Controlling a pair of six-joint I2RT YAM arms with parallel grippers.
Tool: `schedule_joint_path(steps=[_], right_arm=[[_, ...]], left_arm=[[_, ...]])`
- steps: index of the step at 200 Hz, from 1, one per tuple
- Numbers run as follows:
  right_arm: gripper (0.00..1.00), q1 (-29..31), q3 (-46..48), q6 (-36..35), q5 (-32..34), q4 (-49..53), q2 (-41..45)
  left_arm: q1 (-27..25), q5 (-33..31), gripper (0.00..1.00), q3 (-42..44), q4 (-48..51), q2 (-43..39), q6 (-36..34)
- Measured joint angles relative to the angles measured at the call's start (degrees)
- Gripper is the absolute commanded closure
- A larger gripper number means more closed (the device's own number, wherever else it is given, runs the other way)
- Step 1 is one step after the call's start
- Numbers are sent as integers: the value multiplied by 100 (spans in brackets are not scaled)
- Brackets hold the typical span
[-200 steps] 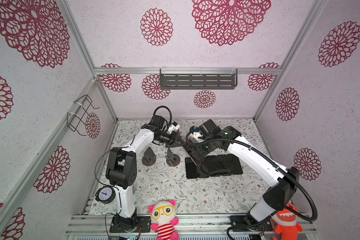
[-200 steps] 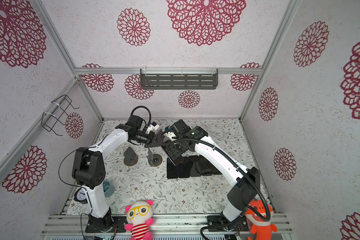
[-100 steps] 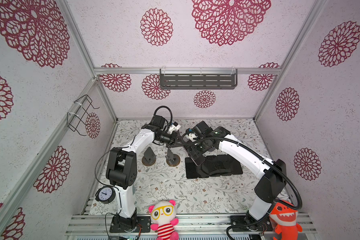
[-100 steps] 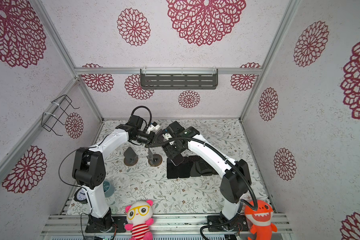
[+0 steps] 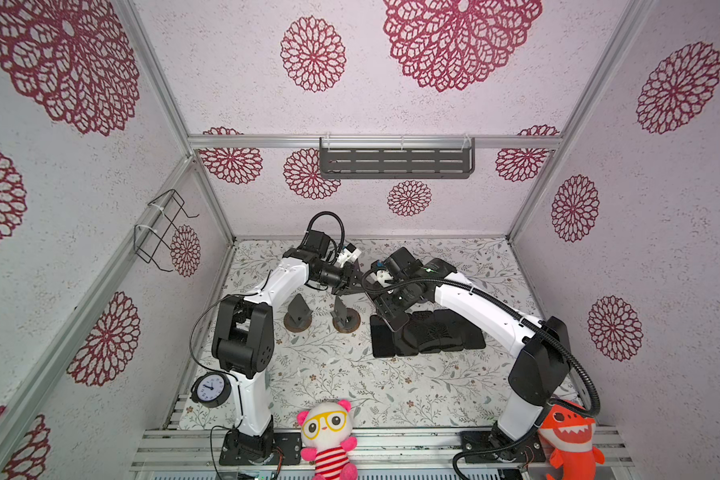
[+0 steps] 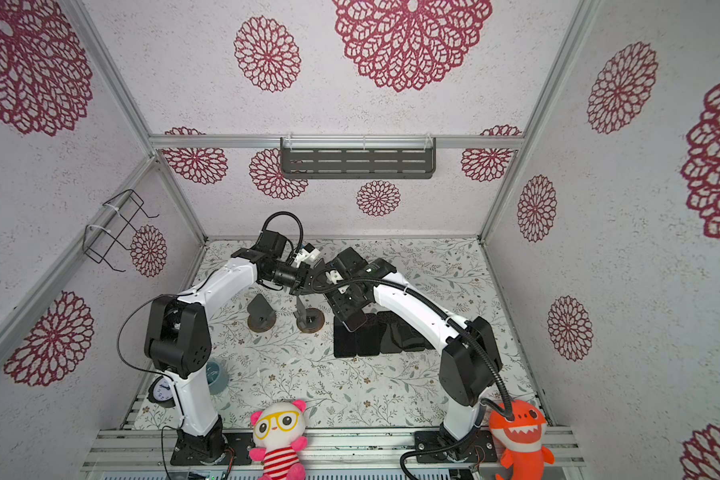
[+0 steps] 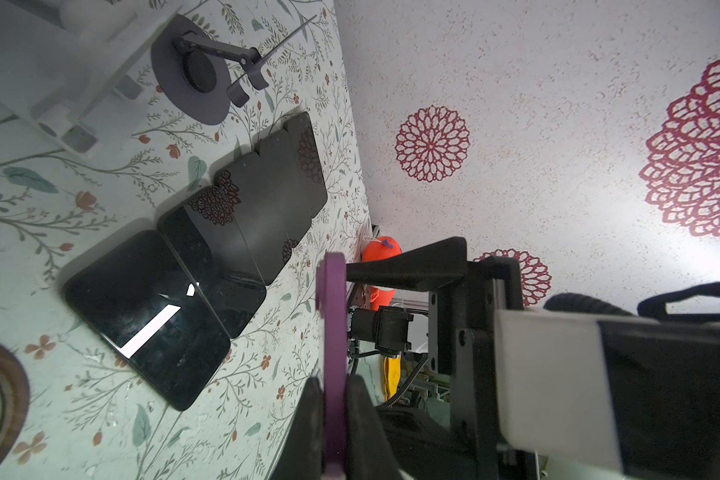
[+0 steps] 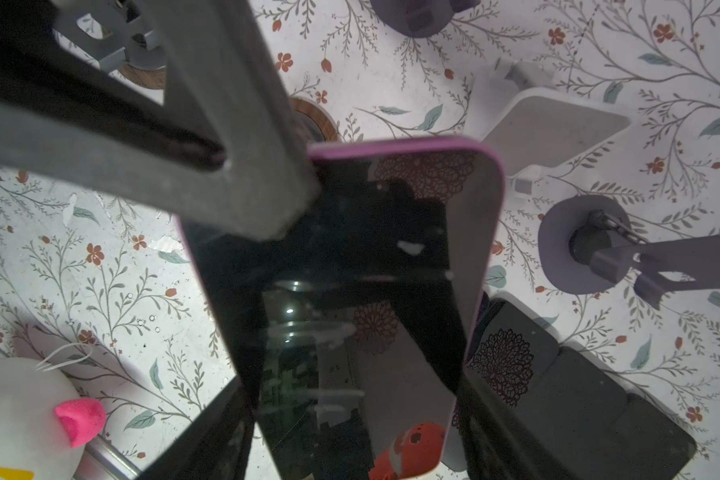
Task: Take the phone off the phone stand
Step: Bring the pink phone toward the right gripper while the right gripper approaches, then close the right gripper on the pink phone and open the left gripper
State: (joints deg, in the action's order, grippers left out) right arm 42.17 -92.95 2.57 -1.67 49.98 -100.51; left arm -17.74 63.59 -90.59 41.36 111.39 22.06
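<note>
Floral-printed paper covers the desk (image 5: 350, 390), walled in by white panels (image 5: 454, 112) stamped with crimson rosettes, and the work sits just below the middle of both top views. Hanging there is the phone (image 8: 350, 266), lifted clear of the desk and off the phone stand (image 5: 345, 320), which stands empty on its round brown base just to the left of it in a top view. The phone hangs over the left end of a row of dark phones (image 5: 429, 336) lying flat. The left pincer (image 7: 334, 390) is clamped tight on one thin edge near a corner, a hold that seems meant only to carry the phone off the stand and offer its long body to the partner. The right pincer (image 8: 350, 399) straddles the phone across its width, a finger along each long side at the bottom of the right wrist view. Whether those fingers have pressed home I cannot tell, though the placing reads as a hand-over grip, broader and steadier than the corner pinch. The phone is a slim slab with a black, glossy, unlit screen that mirrors the rosettes, set in a pink-purple case with rounded corners; edge-on in the left wrist view it shows as a narrow purple strip
</note>
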Motion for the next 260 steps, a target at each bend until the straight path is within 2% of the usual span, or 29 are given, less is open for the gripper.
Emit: schedule_joint_path(steps=[35,55,75,115,165,260], right_arm=[[27,4,57,4,2,-111,0],[18,2,63,11,24,-127,0],[13,-13,66,-4,72,-122,0],[12,-90,114,-55,90,-140,13],[16,-166,297,-170,-131,-219,22],[37,-334,470,-457,-577,-293,175]], left_arm=[[0,-55,100,0,0,0,4],[0,-70,100,0,-2,0,4],[0,-48,100,0,0,0,4],[0,7,100,0,-4,0,-4],[0,28,100,0,52,0,-157],[-13,70,100,-50,116,2,-251]])
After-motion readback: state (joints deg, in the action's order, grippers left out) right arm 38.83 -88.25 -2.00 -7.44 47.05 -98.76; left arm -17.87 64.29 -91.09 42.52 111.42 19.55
